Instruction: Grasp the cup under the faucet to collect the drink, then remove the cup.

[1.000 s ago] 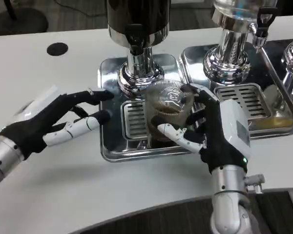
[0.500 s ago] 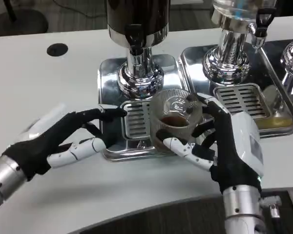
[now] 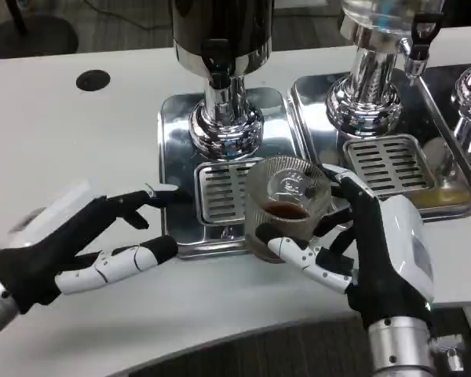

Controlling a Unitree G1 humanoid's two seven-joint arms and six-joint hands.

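Head view has the right hand [image 3: 377, 251] wrapping its fingers round the cup [image 3: 286, 206] to keep the drink level, clear of the faucet [image 3: 220, 78], while the left hand [image 3: 78, 247] hovers open, fingers spread, empty.

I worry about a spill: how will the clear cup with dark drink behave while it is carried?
The cup looks like rigid clear glass, so the right robot hand gripping it probably won't dent it. It is open-topped with dark liquid inside, so tilting likely spills.

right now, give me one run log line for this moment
stage: removing cup | right hand: holds cup with dark drink over drip tray front edge | left hand: open, above table | faucet: clear of cup
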